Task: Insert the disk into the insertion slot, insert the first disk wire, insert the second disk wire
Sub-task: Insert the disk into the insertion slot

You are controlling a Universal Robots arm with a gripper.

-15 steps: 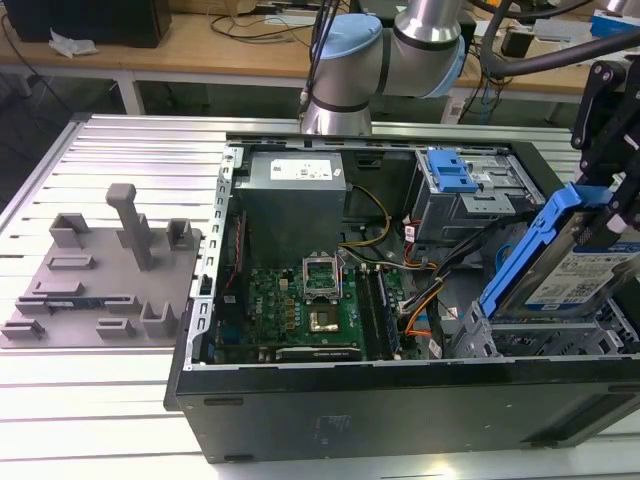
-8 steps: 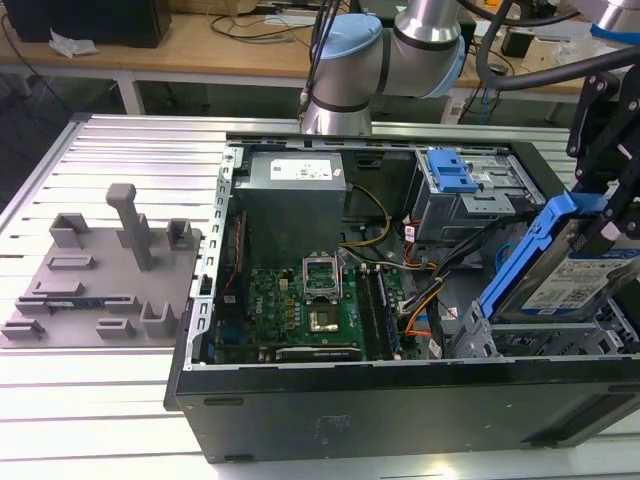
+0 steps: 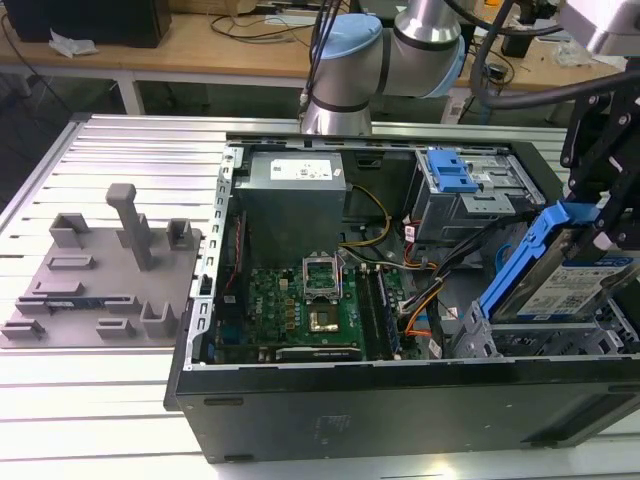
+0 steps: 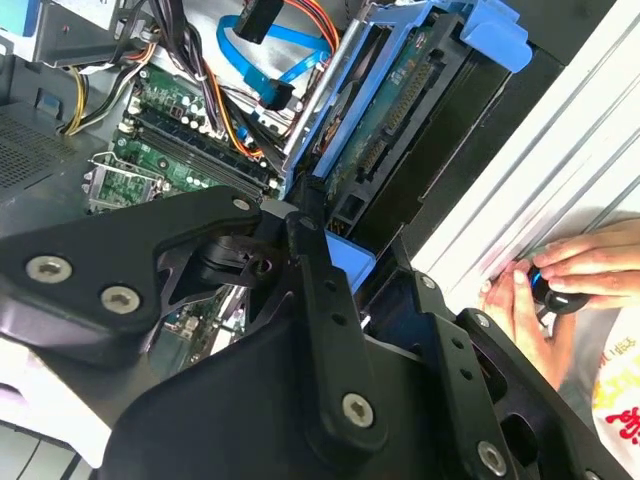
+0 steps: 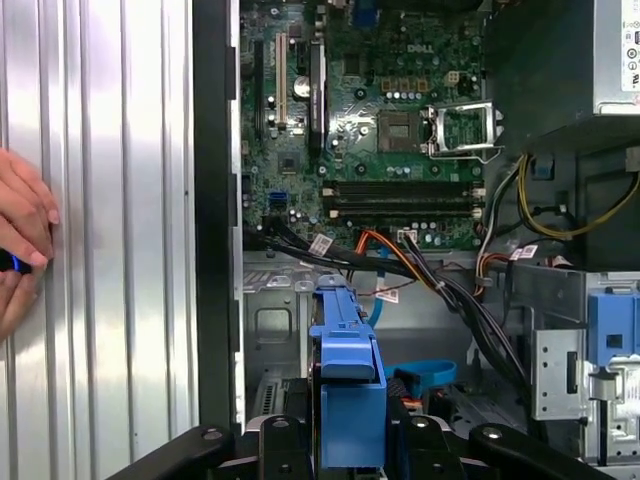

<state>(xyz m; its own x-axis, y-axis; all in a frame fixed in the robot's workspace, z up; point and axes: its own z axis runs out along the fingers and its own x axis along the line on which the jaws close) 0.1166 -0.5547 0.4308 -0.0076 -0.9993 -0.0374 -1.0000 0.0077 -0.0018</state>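
Observation:
The disk (image 3: pixel 565 285), a silver drive with a white label in a bright blue carrier, hangs tilted at the exterior view's right end of the open computer case. My gripper (image 3: pixel 605 225) is shut on it from above. In the first wrist view the blue carrier (image 5: pixel 345 385) stands edge-on between my black fingers (image 5: pixel 270 440). The second wrist view shows the disk's green circuit-board underside (image 4: pixel 400 110). Just below the disk lies the insertion slot (image 3: pixel 535 342), a low grey sheet-metal bay. A loose blue disk wire (image 5: pixel 425 375) curls beside the bay.
A taller grey cage with a blue latch (image 3: pixel 450 172) stands behind the slot. Black and orange cable bundles (image 5: pixel 420 270) cross from the motherboard (image 3: pixel 305 310). A person's hands (image 5: pixel 20 250) rest on the ribbed aluminium table outside the case wall. Grey fixtures (image 3: pixel 100 270) sit at the exterior view's left.

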